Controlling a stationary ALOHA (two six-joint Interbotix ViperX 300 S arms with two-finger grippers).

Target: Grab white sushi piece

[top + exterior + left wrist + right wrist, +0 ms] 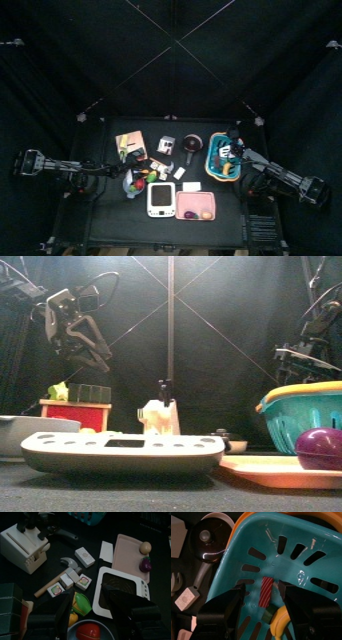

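Left gripper (90, 604) is hanging above the table's left-middle with its 2 jaws apart, holding nothing. White sushi pieces (85, 556) are lying near a wooden hammer (59, 575), beside the white toy stove. Right gripper (261, 597) is hovering, jaws apart, over the teal basket (298, 542).

We see teal basket (298, 557) w/ red-striped item (266, 591) inside, pink board (127, 554), purple eggplant (146, 563), white toy stove.
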